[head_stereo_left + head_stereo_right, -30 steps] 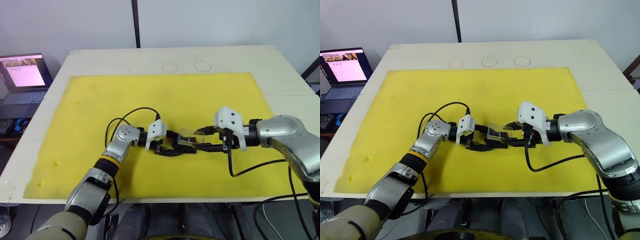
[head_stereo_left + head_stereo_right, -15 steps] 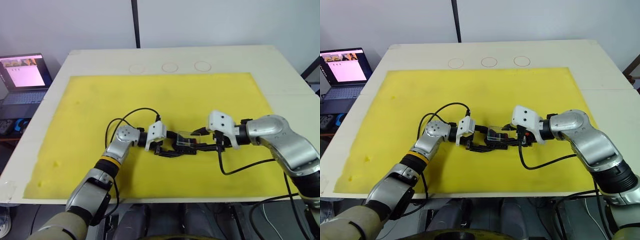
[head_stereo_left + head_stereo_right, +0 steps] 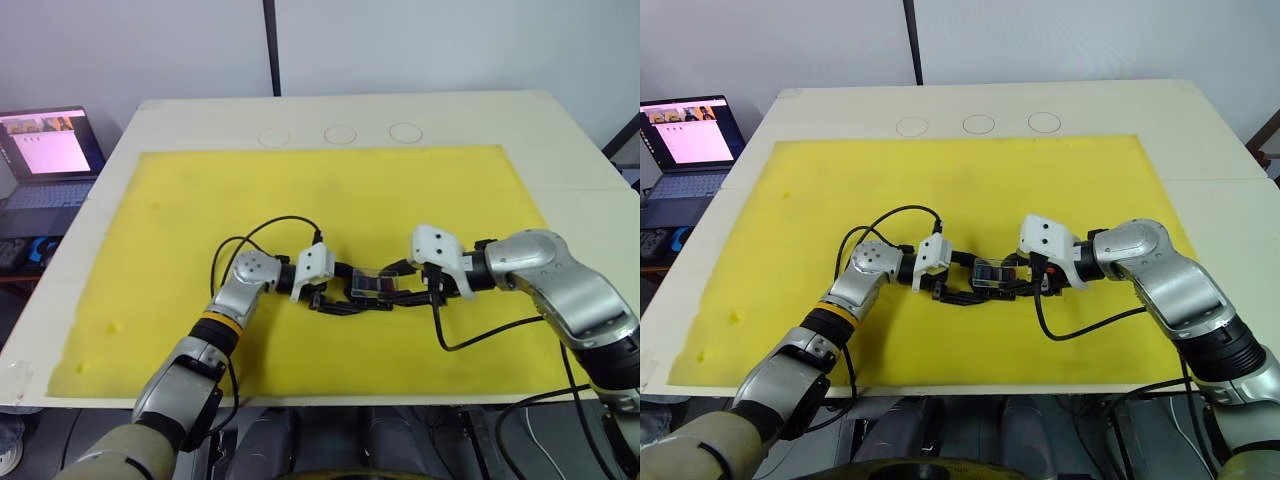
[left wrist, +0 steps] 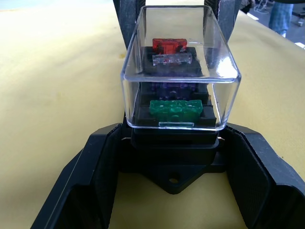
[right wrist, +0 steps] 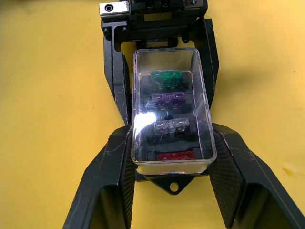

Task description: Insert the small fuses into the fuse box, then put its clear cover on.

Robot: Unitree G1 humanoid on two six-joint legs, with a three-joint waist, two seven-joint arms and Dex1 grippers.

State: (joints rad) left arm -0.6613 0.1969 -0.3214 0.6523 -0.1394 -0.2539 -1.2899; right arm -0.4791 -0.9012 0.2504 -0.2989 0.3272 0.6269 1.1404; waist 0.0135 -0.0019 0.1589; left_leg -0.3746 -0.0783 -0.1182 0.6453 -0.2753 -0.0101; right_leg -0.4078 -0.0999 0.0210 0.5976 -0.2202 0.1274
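The black fuse box (image 4: 172, 160) rests on the yellow mat at mid-table, with my left gripper (image 4: 174, 138) shut on its base from both sides. The clear cover (image 5: 171, 107) sits over the box and encloses the small fuses standing in their slots: green (image 5: 166, 77), purple (image 5: 167, 99), greyish (image 5: 170, 125) and red (image 5: 175, 155). My right gripper (image 5: 170, 138) reaches in from the opposite end, shut on the cover's two long sides. In the head views the two grippers meet at the box (image 3: 372, 287).
A yellow foam mat (image 3: 200, 200) covers most of the white table (image 3: 560, 140). Three circles (image 3: 340, 134) are drawn near the far edge. An open laptop (image 3: 50, 150) stands beyond the table's left side. Black cables loop from both wrists.
My right gripper has moved left with the clear cover and lowered it onto the fuse box. The left gripper has kept still, holding the box.
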